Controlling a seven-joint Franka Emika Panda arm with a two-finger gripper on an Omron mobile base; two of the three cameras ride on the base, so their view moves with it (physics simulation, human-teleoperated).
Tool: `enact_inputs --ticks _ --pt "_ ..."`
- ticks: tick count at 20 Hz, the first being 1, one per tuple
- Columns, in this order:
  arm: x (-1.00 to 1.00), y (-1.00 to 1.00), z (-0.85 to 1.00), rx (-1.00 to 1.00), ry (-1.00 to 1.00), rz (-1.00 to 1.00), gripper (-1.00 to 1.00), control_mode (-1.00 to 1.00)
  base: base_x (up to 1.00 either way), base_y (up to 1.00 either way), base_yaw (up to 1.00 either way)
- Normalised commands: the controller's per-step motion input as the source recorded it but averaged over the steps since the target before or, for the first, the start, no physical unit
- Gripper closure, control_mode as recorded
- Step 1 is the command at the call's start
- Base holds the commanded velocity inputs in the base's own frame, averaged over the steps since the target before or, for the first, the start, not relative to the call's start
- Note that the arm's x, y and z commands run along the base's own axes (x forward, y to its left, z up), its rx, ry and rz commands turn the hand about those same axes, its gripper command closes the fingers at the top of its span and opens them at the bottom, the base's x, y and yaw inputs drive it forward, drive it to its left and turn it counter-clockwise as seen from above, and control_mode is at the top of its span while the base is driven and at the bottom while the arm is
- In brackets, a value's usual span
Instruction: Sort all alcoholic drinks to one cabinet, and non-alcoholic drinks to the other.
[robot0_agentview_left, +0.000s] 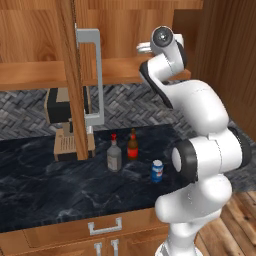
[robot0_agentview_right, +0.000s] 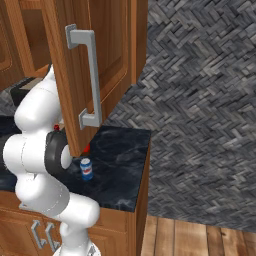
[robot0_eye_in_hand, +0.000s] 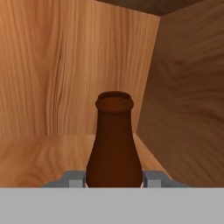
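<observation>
Inside the wooden cabinet (robot0_eye_in_hand: 52, 87), your gripper (robot0_eye_in_hand: 113, 181) clamps a dark brown bottle (robot0_eye_in_hand: 114, 144) upright over the shelf. Down on the black counter (robot0_agentview_left: 60, 185) you have the liquor bottle (robot0_agentview_left: 114, 156), beer bottle (robot0_agentview_left: 132, 145) and soda can (robot0_agentview_left: 157, 171).

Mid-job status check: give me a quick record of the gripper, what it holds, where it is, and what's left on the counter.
gripper: closed on brown bottle
location: inside the wooden cabinet, near its right wall
door: open
counter: liquor bottle, red-labelled bottle, blue can, all upright
held bottle resting on shelf: cannot tell
</observation>
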Motion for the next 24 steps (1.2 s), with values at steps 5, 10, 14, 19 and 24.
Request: enact_inputs --ticks 5,10,14,19,24 --pt "0.06 -0.02 -0.3 0.01 0.0 0.0 -1.0 -1.0 0.0 0.0 0.0" --pt "0.0 0.0 -0.25 0.01 0.0 0.0 -1.0 -1.0 0.0 0.0 0.0" --pt "0.0 -0.02 -0.03 0.03 0.0 0.0 -1.0 -1.0 0.0 0.0 0.0" --pt "-0.01 0.0 0.0 0.02 -0.01 0.0 -1.0 -1.0 0.0 0.0 0.0" --pt "-0.26 0.0 0.0 0.01 -0.04 0.0 -1.0 -1.0 0.0 0.0 0.0"
